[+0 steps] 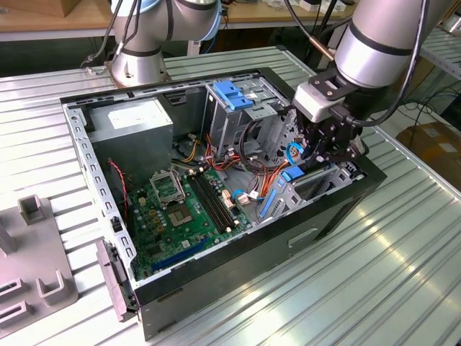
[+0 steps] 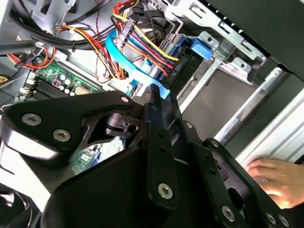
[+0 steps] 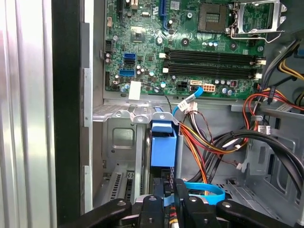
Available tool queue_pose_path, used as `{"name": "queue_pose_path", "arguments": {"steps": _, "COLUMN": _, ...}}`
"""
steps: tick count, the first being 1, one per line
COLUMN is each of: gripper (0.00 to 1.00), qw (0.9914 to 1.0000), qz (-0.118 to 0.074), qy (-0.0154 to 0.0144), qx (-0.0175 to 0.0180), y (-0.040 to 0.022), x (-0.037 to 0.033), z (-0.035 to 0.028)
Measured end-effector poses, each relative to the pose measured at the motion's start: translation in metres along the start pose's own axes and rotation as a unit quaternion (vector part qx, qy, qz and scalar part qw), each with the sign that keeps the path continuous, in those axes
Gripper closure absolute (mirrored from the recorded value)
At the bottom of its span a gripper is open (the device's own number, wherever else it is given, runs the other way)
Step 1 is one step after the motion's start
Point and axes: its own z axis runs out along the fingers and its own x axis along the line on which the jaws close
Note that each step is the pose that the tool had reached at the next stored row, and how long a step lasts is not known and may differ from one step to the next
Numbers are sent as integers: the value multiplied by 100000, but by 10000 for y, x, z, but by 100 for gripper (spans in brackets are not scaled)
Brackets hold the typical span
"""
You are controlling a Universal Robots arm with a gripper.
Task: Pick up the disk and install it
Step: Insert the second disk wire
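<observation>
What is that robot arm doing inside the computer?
The robot arm has reached its claw down into an open computer case lying on a metal table. The claw sits right over the blue-framed disk, which stands on edge in the metal bay beside the green circuit board. A person's hand rests outside the case.

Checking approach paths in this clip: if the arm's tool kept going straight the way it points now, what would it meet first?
Most likely the disk, standing on edge in the drive bay directly ahead of the tool in the first wrist view. The light blue strap lies just beside that line; depth there is unclear.
</observation>
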Motion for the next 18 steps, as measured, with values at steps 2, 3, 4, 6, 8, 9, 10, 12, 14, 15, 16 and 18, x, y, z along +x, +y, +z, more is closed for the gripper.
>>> {"name": "queue_pose_path", "arguments": {"steps": 2, "gripper": 76, "qw": 100000, "qz": 1, "qy": -3, "qx": 0, "y": -4, "x": -1, "z": -33}}
{"name": "queue_pose_path", "arguments": {"steps": 3, "gripper": 76, "qw": 100000, "qz": 2, "qy": -6, "qx": 1, "y": -4, "x": -1, "z": -33}}
{"name": "queue_pose_path", "arguments": {"steps": 4, "gripper": 76, "qw": 100000, "qz": 0, "qy": -5, "qx": 0, "y": -4, "x": -1, "z": -33}}
{"name": "queue_pose_path", "arguments": {"steps": 6, "gripper": 78, "qw": 100000, "qz": 0, "qy": -3, "qx": 0, "y": -4, "x": -1, "z": -33}}
{"name": "queue_pose_path", "arguments": {"steps": 8, "gripper": 90, "qw": 100000, "qz": -2, "qy": 12, "qx": -2, "y": -4, "x": -1, "z": -34}}
{"name": "queue_pose_path", "arguments": {"steps": 9, "gripper": 90, "qw": 100000, "qz": -2, "qy": 12, "qx": -3, "y": -4, "x": -1, "z": -34}}
{"name": "queue_pose_path", "arguments": {"steps": 10, "gripper": 90, "qw": 100000, "qz": -2, "qy": 15, "qx": -3, "y": -4, "x": -1, "z": -34}}
{"name": "queue_pose_path", "arguments": {"steps": 12, "gripper": 90, "qw": 100000, "qz": -2, "qy": 18, "qx": -2, "y": -4, "x": -1, "z": -34}}
{"name": "queue_pose_path", "arguments": {"steps": 14, "gripper": 90, "qw": 100000, "qz": -6, "qy": 25, "qx": -1, "y": -4, "x": -1, "z": -34}}
{"name": "queue_pose_path", "arguments": {"steps": 15, "gripper": 90, "qw": 100000, "qz": -3, "qy": 22, "qx": -2, "y": -4, "x": -1, "z": -34}}
{"name": "queue_pose_path", "arguments": {"steps": 16, "gripper": 90, "qw": 100000, "qz": -2, "qy": 26, "qx": -4, "y": -4, "x": -1, "z": -34}}
{"name": "queue_pose_path", "arguments": {"steps": 18, "gripper": 90, "qw": 100000, "qz": -2, "qy": 32, "qx": -4, "y": -4, "x": -1, "z": -34}}
